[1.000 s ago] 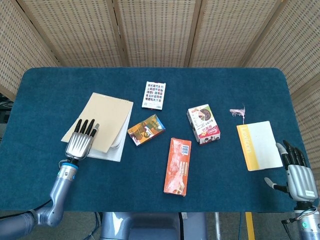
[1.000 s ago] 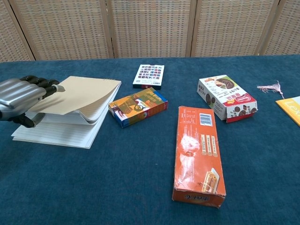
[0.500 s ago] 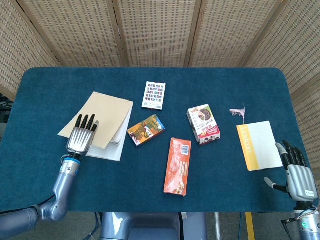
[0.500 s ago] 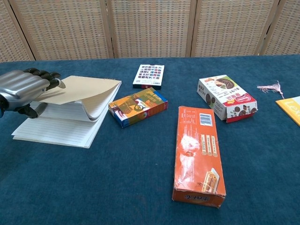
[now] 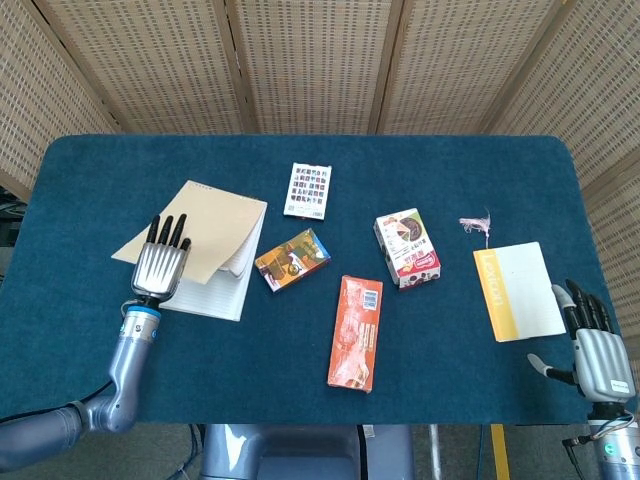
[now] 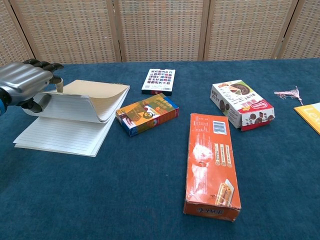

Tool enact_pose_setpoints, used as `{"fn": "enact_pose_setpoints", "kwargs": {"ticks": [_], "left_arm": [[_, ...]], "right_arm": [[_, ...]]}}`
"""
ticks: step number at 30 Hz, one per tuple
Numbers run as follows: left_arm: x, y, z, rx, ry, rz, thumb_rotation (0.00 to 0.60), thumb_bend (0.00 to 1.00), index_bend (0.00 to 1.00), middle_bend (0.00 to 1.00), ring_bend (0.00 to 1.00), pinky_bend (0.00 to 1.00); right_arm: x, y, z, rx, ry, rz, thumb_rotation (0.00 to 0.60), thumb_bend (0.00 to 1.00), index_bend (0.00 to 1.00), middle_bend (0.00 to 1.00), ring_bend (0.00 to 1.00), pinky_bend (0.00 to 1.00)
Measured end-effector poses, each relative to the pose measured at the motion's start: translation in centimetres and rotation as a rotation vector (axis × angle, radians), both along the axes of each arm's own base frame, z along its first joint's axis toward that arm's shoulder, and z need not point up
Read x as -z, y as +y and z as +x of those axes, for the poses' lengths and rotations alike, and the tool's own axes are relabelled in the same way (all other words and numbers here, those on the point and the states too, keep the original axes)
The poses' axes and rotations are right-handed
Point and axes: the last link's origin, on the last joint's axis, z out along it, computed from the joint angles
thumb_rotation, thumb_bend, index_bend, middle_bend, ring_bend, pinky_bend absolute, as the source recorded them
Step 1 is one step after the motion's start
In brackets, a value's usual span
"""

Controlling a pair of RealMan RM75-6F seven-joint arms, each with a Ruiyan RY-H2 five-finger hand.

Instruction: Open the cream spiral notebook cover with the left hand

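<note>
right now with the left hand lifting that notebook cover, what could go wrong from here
1. The left hand grips the cream cover along with some lined pages, so the notebook may open mid-book instead of at the cover.
2. The lifted sheets curl over near the orange-blue snack box; swinging them further could nudge it.
3. The grip sits at the cover's edge, so it might slip and flop shut.

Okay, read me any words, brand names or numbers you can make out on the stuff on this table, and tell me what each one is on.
"Lexicon", as best I can read it: yellow spine strip of the cream and yellow book.
Long orange box: print and barcode too small to read.
White snack box: lettering blurred.
Orange and blue box: lettering blurred.
Patterned card box: no readable text.
Cream spiral notebook: only ruled lines.
</note>
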Motion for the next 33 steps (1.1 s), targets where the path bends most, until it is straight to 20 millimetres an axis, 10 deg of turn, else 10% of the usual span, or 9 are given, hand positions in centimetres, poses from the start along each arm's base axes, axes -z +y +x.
{"fn": "enact_pose_setpoints", "kwargs": {"ticks": [6,33], "left_arm": [[-0.1,0.0,0.1,0.019,-0.004,0.009,0.6,0.69,0.75,0.0,0.0,0.0],[-0.8,-2.4,-2.8,0.046,0.047,-0.027,0.6,0.69,0.79,0.0,0.0,0.0]], "right_arm": [[-0.1,0.0,0.0,0.0,-0.01,-0.005,0.6,0.03,0.0,0.0,0.0,0.0],[-0.1,0.0,0.0,0.004,-0.018,-0.005,0.6,0.03,0.0,0.0,0.0,0.0]]}}
